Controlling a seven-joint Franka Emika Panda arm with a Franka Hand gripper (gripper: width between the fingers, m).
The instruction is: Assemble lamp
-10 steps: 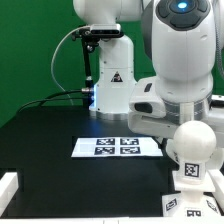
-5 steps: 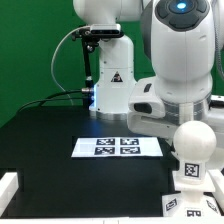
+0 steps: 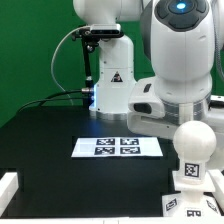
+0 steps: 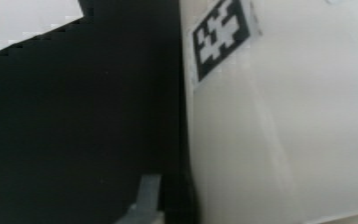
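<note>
The round-headed bulb [image 3: 190, 142] stands upright in the square base [image 3: 190, 184] at the exterior view's lower right, both white with tags. The gripper's fingers do not show in the exterior view; the arm's lower part is hidden behind the bulb. In the wrist view a big white tagged wall, seemingly the shade [image 4: 282, 120], fills one side, very close. My gripper [image 4: 179, 205] straddles its edge. One finger [image 4: 149, 200] shows just outside the wall, and the other finger is hidden behind it.
The marker board [image 3: 118, 146] lies flat on the black table in the middle. The robot's white pedestal [image 3: 110, 85] stands behind it, with a cable running off towards the exterior view's left. A white rail [image 3: 8, 185] edges the table's front left.
</note>
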